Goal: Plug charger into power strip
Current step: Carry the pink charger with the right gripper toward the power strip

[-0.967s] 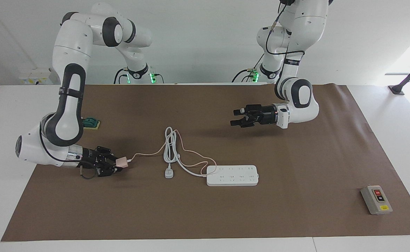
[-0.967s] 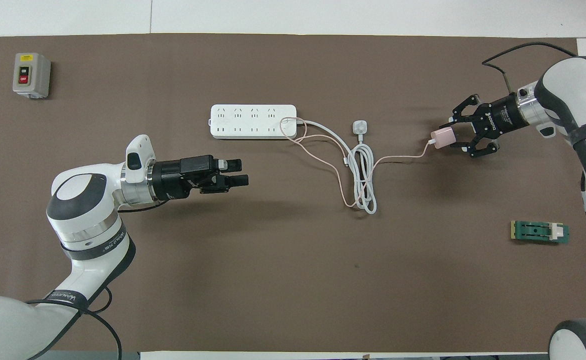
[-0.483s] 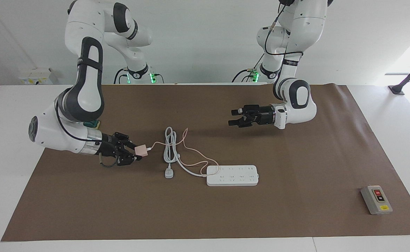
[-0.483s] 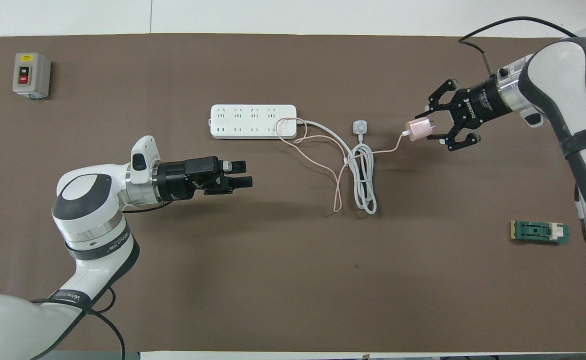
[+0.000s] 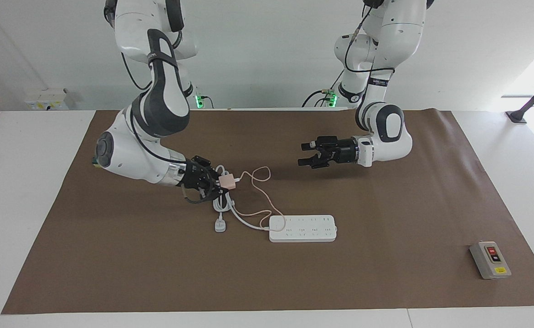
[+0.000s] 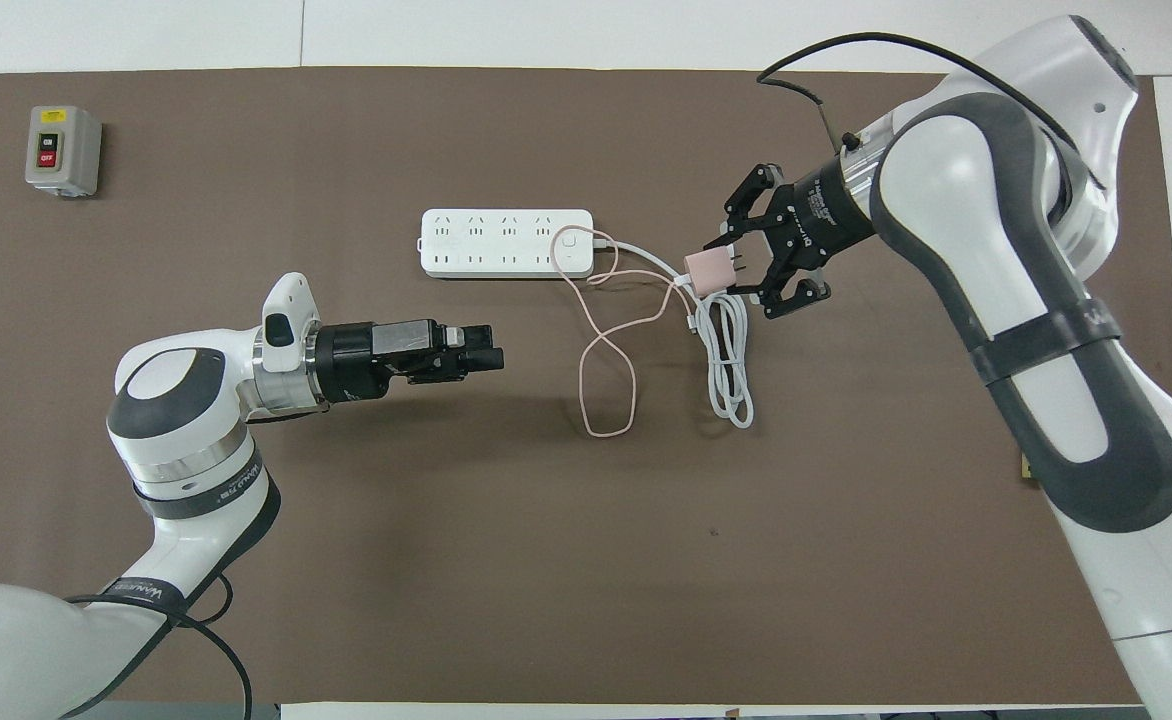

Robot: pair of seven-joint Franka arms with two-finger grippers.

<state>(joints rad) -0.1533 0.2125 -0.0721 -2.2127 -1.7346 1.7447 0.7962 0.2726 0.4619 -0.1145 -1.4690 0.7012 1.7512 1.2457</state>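
My right gripper (image 5: 215, 182) is shut on the pale-pink charger (image 5: 227, 181) and holds it in the air over the coiled white cord (image 5: 221, 204). In the overhead view the right gripper (image 6: 736, 268) and charger (image 6: 708, 270) sit beside the cord end of the power strip (image 6: 506, 242). The charger's thin pink cable (image 6: 606, 385) loops on the mat nearer to the robots than the strip. The white power strip (image 5: 302, 228) lies flat mid-table. My left gripper (image 5: 304, 154) is open and empty in the air, and in the overhead view it (image 6: 491, 352) hangs over bare mat.
The strip's thick white cord (image 6: 731, 370) lies coiled, with its round-ended plug (image 5: 220, 225) on the mat. A grey box with red and black buttons (image 5: 490, 260) sits at the left arm's end, farther from the robots; it also shows in the overhead view (image 6: 63, 150).
My right gripper has carried the charger toward the power strip, from the right arm's end to over the coiled cord. The pink cable has bunched into a loop. The left gripper barely moved.
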